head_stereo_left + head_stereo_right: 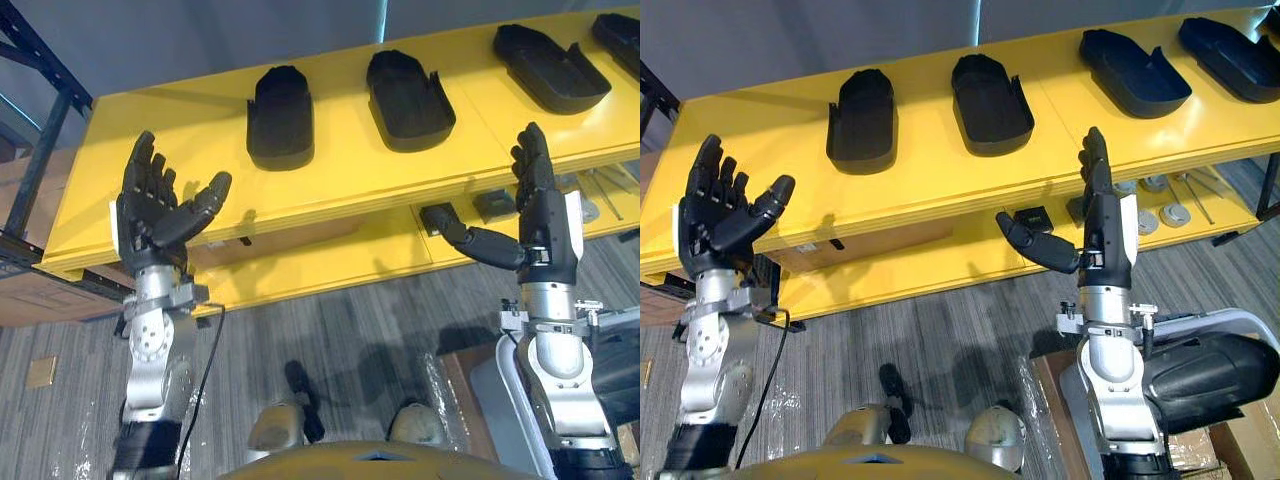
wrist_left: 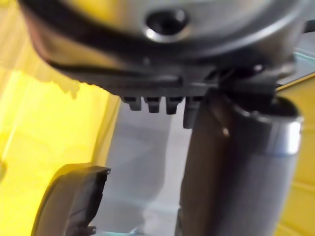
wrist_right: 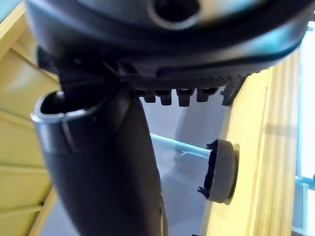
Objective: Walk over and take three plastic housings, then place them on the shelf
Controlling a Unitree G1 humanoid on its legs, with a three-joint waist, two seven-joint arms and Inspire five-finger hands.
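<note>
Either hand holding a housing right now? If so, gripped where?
Nothing is held. The left hand and right hand are both open and empty; the black housings lie untouched on the yellow shelf.

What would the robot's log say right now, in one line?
left hand: open, empty | right hand: open, empty | black housings: on yellow shelf, untouched | step: none grasped

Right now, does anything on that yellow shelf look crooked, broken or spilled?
Nothing looks broken or spilled. On the yellow shelf, the left housing and the second housing lie fairly straight; the third housing and the far-right housing lie slanted. The left hand and right hand hover open, empty.
</note>
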